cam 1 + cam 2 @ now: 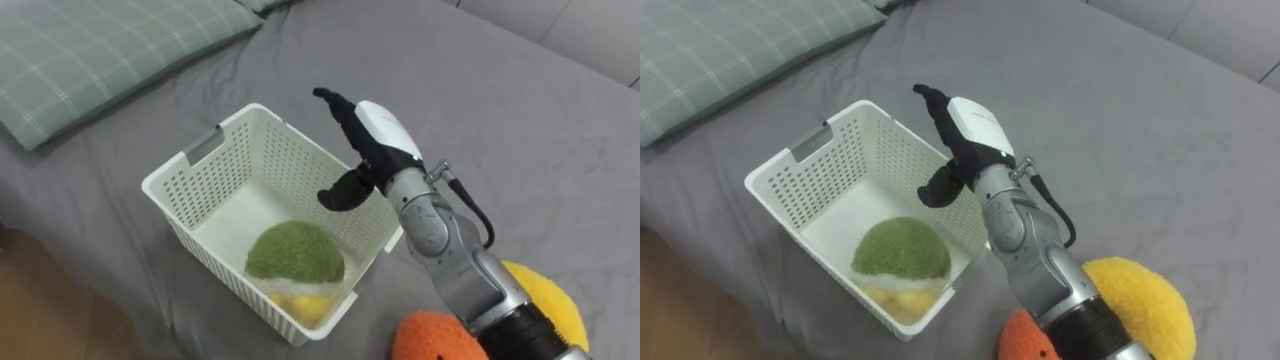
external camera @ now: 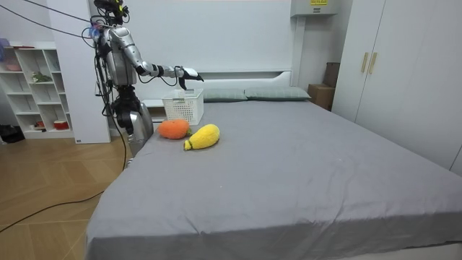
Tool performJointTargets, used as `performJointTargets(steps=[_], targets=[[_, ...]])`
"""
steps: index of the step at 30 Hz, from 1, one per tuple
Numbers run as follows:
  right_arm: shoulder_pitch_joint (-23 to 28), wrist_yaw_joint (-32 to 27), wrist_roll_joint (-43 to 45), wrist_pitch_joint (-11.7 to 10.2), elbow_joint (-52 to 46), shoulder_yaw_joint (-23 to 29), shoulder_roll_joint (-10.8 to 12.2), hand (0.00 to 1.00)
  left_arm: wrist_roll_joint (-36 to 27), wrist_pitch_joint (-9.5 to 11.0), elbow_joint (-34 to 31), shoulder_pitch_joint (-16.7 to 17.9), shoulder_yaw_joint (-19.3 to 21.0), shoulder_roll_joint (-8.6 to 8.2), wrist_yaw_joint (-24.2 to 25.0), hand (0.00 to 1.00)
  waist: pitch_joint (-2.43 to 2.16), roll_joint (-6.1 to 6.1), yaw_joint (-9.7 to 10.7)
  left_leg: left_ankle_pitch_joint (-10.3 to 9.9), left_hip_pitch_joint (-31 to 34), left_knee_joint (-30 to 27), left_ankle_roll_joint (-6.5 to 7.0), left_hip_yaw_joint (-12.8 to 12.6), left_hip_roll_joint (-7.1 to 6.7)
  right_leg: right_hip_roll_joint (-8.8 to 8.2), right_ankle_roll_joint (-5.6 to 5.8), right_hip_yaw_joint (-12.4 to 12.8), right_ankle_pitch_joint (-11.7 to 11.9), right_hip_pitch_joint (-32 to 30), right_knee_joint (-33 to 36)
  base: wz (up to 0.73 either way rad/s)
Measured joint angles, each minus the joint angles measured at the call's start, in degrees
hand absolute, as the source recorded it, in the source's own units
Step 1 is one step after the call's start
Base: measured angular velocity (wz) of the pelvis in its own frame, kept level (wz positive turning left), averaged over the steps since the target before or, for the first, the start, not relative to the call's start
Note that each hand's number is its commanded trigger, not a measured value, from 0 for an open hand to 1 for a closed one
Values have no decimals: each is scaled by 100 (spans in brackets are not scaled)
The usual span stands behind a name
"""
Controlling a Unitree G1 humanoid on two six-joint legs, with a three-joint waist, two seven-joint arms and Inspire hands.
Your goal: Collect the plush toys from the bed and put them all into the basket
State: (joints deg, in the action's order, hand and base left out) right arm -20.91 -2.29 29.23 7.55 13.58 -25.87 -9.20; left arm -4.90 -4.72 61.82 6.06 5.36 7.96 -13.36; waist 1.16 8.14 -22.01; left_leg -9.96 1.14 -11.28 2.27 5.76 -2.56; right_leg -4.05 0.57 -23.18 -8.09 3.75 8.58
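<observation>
A white slatted basket (image 1: 190,170) (image 1: 790,160) (image 2: 182,108) sits on the grey bed near its edge. Inside lie a green round plush toy (image 1: 295,250) (image 1: 902,248) and a yellow toy (image 1: 305,303) (image 1: 902,296) partly under it. My right hand (image 1: 365,140) (image 1: 960,135) (image 2: 189,74) hovers open above the basket's far-right rim, holding nothing. An orange plush toy (image 1: 435,338) (image 1: 1025,342) (image 2: 173,128) and a yellow plush toy (image 1: 550,295) (image 1: 1135,300) (image 2: 203,136) lie on the bed beside the basket, partly hidden behind my right arm.
A green checked pillow (image 1: 100,50) (image 1: 730,45) lies at the upper left, beyond the basket. Grey sheet (image 1: 520,130) stretches to the right. In the room view I stand at the bedside by a white shelf (image 2: 36,87); wardrobes (image 2: 397,65) line the room view's right.
</observation>
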Motion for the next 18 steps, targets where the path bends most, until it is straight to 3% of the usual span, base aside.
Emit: performJointTargets(steps=[7, 11, 15, 18], targets=[[0, 31, -296, -47, -208, 124, -46, 0, -119, 8, 105, 17, 20, 29, 35, 0, 3, -17, 75, 0, -3, 4, 1, -88, 9, 0, 0, 107, 2, -21, 6, -5], [15, -153, -591, -200, -466, 422, -66, 0, -113, 8, 238, 166, 86, 21, 41, 0, 0, -148, 181, -8, -127, 60, 14, -232, 34, 8, 9, 269, 8, 10, 8, -17], [308, -406, -956, -478, -723, 958, -110, 0, -114, 56, 235, 365, 442, 22, 25, 0, -15, -192, 414, -7, -169, 96, 15, -256, 67, 10, 11, 268, 11, 36, 10, -5], [491, -581, -1182, -518, -722, 1175, -214, 0, -119, 74, 236, 443, 471, 22, 8, 0, -26, -218, 574, -7, -154, 93, 15, -257, 68, 10, 13, 267, 12, 26, 10, 0]])
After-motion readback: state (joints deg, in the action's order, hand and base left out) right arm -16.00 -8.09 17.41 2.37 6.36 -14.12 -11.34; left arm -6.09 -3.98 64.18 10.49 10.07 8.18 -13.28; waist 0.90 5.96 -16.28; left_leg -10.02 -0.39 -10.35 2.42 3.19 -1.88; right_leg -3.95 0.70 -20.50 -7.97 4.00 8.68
